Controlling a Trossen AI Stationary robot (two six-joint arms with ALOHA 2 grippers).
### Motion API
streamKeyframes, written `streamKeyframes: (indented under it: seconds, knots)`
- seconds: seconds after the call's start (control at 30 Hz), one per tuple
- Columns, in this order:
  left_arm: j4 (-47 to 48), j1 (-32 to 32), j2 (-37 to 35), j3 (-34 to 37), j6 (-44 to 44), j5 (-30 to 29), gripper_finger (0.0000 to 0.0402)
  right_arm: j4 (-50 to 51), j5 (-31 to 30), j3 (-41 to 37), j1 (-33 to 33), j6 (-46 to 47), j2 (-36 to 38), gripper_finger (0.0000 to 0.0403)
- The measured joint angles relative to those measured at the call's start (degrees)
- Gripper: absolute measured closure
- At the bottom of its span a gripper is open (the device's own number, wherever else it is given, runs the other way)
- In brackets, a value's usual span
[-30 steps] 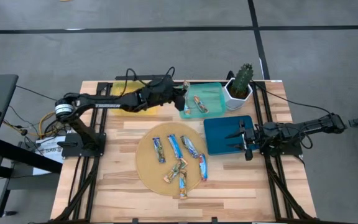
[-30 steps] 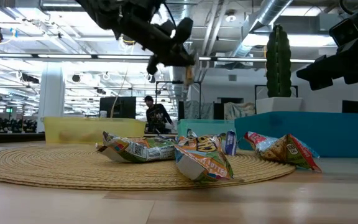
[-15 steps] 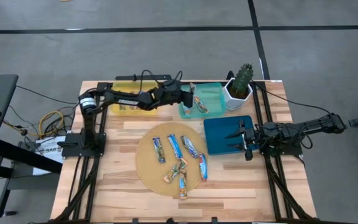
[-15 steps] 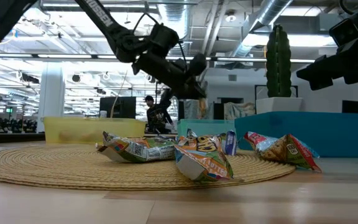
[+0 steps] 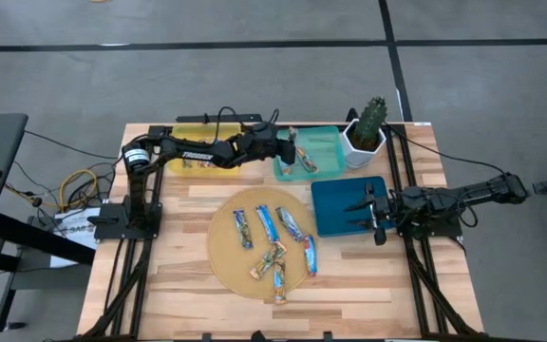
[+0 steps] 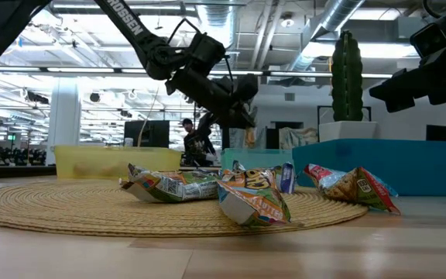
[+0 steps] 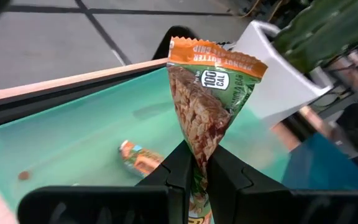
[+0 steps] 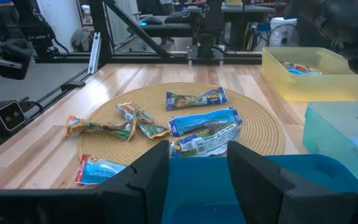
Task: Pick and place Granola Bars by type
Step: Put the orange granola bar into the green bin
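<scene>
My left gripper (image 5: 291, 150) reaches from the table's left over the teal tray (image 5: 326, 141) and is shut on an orange-and-green granola bar (image 7: 204, 93). One orange bar lies flat on the teal tray's floor; it also shows in the left wrist view (image 7: 143, 158). Several bars, blue-and-white and orange, lie flat on the round woven mat (image 5: 228, 261), for instance a blue one (image 5: 268, 224). My right gripper (image 5: 364, 211) hovers open and empty over the blue tray (image 5: 335, 220); its wrist view shows the gap (image 8: 199, 180). My left gripper pinches the bar near its middle (image 7: 199, 163) between its two fingers. The fingers come from the table's left, slanting down, and lie across the bar. The bar sticks out on both sides of the fingers, lifted clear above the teal tray's floor (image 7: 73, 143).
A yellow tray (image 5: 190, 163) with bars stands at the far left under my left arm. A white pot with a cactus (image 5: 367, 128) stands right of the teal tray, close to my left gripper. The low view shows a person (image 6: 194, 143) beyond the table.
My left gripper has gone toward the table's right edge and down, from the teal tray's left rim to over its inside, carrying the bar clear of everything. My right gripper has kept still.
</scene>
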State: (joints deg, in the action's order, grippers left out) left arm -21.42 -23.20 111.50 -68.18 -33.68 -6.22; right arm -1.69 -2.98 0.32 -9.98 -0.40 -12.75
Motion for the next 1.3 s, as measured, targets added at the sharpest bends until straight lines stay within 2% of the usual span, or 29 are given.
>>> streamKeyframes:
  seconds: [0.2, 0.6, 0.73, 1.03, 1.3]
  knots:
    - [4.15, 0.0, 0.0, 0.0, -0.43, -1.22, 0.0374, -0.01, 0.0, 0.0, -0.01, -0.01, -0.01, 0.0249]
    - [8.39, 0.0, 0.0, 0.0, -8.42, -0.9, 0.0371, -0.02, 0.0, -0.02, -0.02, -0.02, -0.01, 0.0249]
    - [8.32, 0.0, 0.0, 0.0, -11.28, 1.24, 0.0355, -0.01, 0.0, -0.01, -0.01, 0.0, 0.0, 0.0249]
    - [8.25, 0.09, 0.0, 0.0, -13.66, 1.42, 0.0307, -0.01, 0.0, 0.0, 0.0, -0.01, -0.01, 0.0249]
    - [8.25, 0.25, 0.0, 0.0, -13.74, 1.4, 0.0299, -0.02, 0.0, 0.0, 0.01, 0.0, -0.01, 0.0249]
